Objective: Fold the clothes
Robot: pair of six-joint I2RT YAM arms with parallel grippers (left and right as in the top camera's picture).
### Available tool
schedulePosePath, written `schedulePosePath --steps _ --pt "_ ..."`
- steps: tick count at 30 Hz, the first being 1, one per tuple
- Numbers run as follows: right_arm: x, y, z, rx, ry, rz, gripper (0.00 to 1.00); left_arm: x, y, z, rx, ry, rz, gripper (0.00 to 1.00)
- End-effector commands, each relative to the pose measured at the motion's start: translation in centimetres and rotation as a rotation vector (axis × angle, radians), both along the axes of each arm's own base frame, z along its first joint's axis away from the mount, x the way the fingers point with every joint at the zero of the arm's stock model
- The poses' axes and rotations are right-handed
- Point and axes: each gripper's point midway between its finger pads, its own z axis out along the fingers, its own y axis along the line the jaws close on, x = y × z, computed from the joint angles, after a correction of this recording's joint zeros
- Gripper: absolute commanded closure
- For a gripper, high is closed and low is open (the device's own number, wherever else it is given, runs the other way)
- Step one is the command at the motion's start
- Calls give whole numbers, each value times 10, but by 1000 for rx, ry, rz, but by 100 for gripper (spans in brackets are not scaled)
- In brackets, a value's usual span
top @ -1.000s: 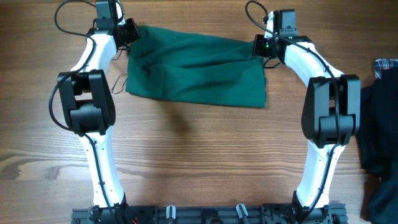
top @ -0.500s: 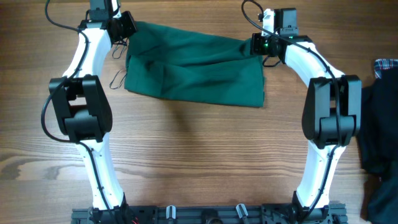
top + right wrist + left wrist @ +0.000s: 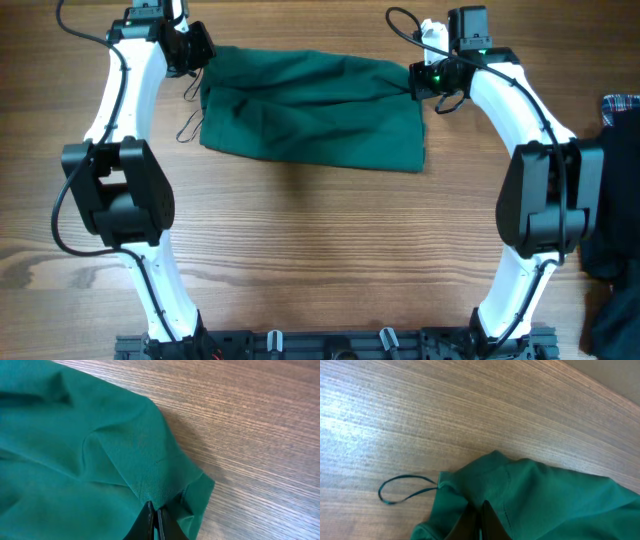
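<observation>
Matt cloth garment [image 3: 310, 110], grained wooden table [image 3: 320, 250]

Right of the green garment [image 3: 310, 110], plaid cloth [image 3: 625, 105] and black garment [image 3: 620, 220] are cut by the overhead edge; each wrist view crops the green garment and shows only the tips of left pincer [image 3: 480, 516] and right pincer [image 3: 154, 511].

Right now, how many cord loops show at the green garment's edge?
2, both off the green garment's left edge: far loop by the left gripper, near loop farther down that edge. Others may hide under fabric.
</observation>
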Motion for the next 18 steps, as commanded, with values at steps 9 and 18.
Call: schedulePosePath --steps 9,18 --pt "-46 -15 18 -101 120 26 96 -48 -7 3 -62 172 -21 96" --pt "36 -46 43 -52 -166 -290 45 -51 1 12 -96 153 -60 96"
